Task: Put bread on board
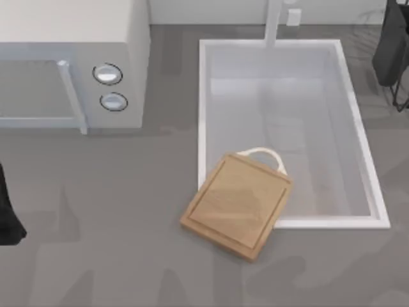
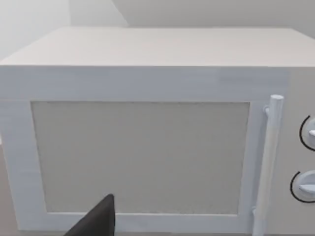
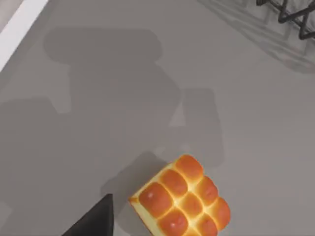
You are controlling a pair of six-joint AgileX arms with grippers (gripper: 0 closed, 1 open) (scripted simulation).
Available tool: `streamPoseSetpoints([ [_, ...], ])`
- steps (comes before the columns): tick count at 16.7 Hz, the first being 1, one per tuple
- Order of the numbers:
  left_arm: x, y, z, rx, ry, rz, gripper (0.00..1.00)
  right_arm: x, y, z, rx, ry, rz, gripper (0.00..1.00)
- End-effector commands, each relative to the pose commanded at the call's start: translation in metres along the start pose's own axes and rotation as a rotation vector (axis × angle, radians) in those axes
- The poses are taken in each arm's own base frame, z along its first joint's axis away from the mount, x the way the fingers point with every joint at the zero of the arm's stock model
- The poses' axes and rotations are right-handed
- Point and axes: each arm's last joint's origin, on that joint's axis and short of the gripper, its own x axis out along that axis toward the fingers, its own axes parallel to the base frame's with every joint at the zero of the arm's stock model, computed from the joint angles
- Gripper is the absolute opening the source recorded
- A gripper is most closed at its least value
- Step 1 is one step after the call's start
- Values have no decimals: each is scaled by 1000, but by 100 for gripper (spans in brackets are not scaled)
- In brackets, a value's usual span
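The board (image 1: pixel 238 204) is a tan wooden rectangle lying askew on the sink's near left corner, with its cream loop handle (image 1: pixel 262 153) over the basin. The bread (image 3: pixel 182 199), a small golden-orange pull-apart piece, lies on the grey counter in the right wrist view, just beside a dark part of my right gripper (image 3: pixel 96 221) and apart from it. My right arm (image 1: pixel 391 45) is out of the top view. My left arm (image 1: pixel 7 217) stays parked at the left edge, its wrist camera facing the microwave.
A white microwave (image 1: pixel 70 64) with a bar handle (image 2: pixel 268 162) and two knobs stands at the back left. The white sink (image 1: pixel 358 128) with a faucet (image 1: pixel 273 22) takes the middle and right. A black wire rack (image 3: pixel 290 14) stands near the right arm.
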Motion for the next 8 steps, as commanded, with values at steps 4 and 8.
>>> streamPoseSetpoints([
  [4, 0, 0, 0, 0, 0, 0, 100, 49, -29, 16, -232, 280, 258, 100],
  [8, 0, 0, 0, 0, 0, 0, 100, 92, -53, 22, -400, 410, 484, 100],
])
